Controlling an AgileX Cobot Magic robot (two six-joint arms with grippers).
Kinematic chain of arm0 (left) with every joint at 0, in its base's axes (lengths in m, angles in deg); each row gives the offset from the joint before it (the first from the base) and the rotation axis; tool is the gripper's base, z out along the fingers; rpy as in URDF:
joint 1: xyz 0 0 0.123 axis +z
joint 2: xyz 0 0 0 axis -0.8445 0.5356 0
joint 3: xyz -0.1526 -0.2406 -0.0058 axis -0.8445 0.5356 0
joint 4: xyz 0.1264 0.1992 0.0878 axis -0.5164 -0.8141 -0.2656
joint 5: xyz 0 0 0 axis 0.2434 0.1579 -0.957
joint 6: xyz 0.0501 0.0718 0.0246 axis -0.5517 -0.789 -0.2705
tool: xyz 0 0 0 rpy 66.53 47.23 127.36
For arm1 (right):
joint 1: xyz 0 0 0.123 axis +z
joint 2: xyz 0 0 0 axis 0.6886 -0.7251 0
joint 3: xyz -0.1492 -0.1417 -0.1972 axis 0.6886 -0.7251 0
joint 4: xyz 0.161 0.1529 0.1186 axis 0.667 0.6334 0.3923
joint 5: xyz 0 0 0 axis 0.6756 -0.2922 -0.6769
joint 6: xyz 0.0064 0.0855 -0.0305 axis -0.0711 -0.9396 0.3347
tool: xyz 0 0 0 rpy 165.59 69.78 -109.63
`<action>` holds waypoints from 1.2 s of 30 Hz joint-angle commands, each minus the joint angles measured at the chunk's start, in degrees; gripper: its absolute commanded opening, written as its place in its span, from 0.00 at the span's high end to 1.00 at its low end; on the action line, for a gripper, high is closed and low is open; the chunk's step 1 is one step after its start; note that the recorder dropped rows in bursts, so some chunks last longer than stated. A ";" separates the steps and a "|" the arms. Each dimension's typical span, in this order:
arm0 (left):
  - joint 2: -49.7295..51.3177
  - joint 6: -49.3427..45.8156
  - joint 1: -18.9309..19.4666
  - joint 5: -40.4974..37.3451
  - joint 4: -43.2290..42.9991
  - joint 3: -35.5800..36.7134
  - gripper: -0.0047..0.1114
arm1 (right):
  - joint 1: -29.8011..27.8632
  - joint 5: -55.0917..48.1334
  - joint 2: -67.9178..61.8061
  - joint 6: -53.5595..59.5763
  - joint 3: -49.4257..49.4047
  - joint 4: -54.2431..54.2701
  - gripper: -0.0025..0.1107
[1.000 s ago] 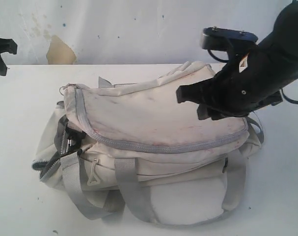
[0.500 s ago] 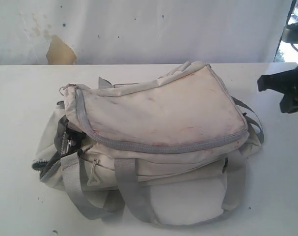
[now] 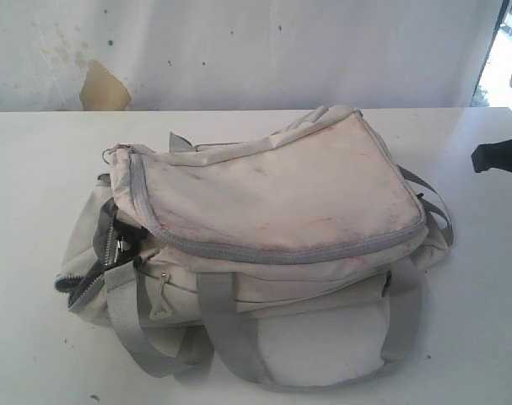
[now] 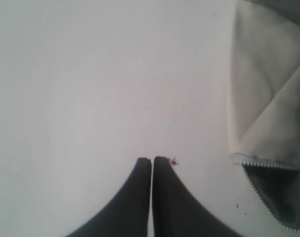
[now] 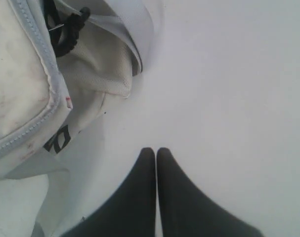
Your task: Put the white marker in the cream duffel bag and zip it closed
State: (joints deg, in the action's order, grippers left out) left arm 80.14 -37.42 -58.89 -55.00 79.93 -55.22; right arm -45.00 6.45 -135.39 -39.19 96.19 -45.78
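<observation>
At 9 o'clock, outside the exterior view and seen only by its own wrist camera, left gripper (image 4: 151,161): jaws pressed fully together, gripping nothing, hanging over bare white surface (image 4: 80,74). Near it but not touching, one end of the cream duffel bag (image 4: 261,98), with an unzipped gap (image 4: 276,197) and dark inside. In the exterior view, lying across the middle of the surface, the same bag (image 3: 264,202), long side running from 9 to 3 o'clock. At its 9 o'clock end, a gaping end pocket (image 3: 104,245) with zipper teeth apart. At about 10 o'clock, a small metal ring (image 3: 110,153). Over the top, a wide lid with faint red smudges (image 3: 323,221), bordered in front by a grey zipper (image 3: 272,255), closed as far as can be seen. At 6 o'clock, grey webbing straps (image 3: 230,337) resting on the surface. White marker: not visible in any view, so place cannot be told. At the 3 o'clock edge, well apart from the bag, a dark part of the right arm (image 3: 496,158). In the right wrist view, right gripper (image 5: 155,150): jaws squeezed together too, empty, above bare surface, near a bag corner carrying a black cord loop (image 5: 70,24) and a grey strap (image 5: 137,34).
</observation>
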 commanded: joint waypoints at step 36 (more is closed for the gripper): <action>-45.10 -4.78 -0.05 -3.55 3.73 8.71 0.96 | -0.32 0.16 46.10 7.67 -15.01 1.28 0.98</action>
State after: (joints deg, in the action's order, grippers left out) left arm 39.04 -42.11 -58.89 -58.72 83.78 -48.56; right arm -45.10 6.38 -93.95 -32.12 82.35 -44.54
